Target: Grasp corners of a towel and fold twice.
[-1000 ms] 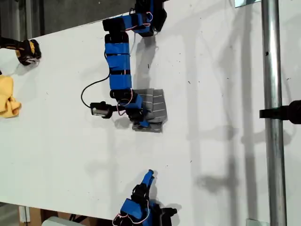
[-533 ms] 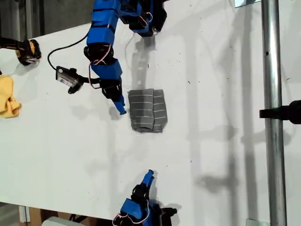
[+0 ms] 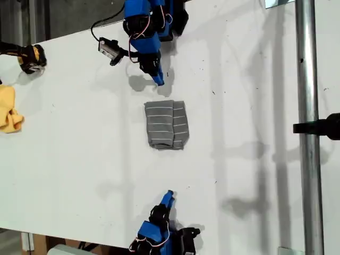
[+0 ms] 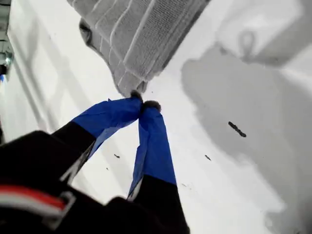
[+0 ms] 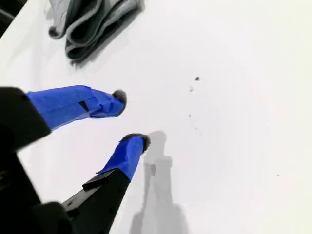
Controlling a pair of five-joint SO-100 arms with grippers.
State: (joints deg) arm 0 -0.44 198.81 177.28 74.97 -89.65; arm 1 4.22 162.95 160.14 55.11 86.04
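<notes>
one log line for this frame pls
towel: folded, on table | my first gripper: shut, empty, off towel | my second gripper: open, empty, off towel

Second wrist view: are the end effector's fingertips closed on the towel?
No. My second gripper is open, its fingertips apart over bare table, and the folded towel lies beyond them.

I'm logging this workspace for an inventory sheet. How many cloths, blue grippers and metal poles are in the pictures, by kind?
Cloths: 2, the folded grey towel and a yellow cloth at the exterior view's left edge.
Blue grippers: 2, my first gripper and my second gripper.
Metal poles: 1, the pole at the exterior view's right.
Total: 5.
</notes>
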